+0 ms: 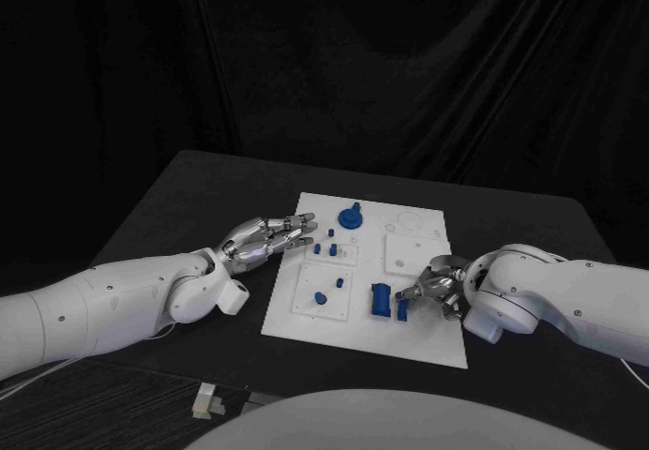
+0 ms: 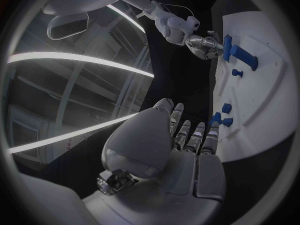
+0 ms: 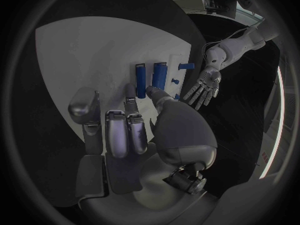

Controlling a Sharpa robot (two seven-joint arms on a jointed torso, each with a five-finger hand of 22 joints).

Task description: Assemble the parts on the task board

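Hovering with fingers spread and empty: left hand [image 1: 264, 237] at task board [image 1: 419, 330] left edge, right hand [image 1: 435, 289] beside blue blocks [image 1: 385, 302] lower right.

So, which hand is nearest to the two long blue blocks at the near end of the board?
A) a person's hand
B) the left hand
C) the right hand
C: the right hand sits just beside the long blue blocks, while the left hand is at the task board's other edge.
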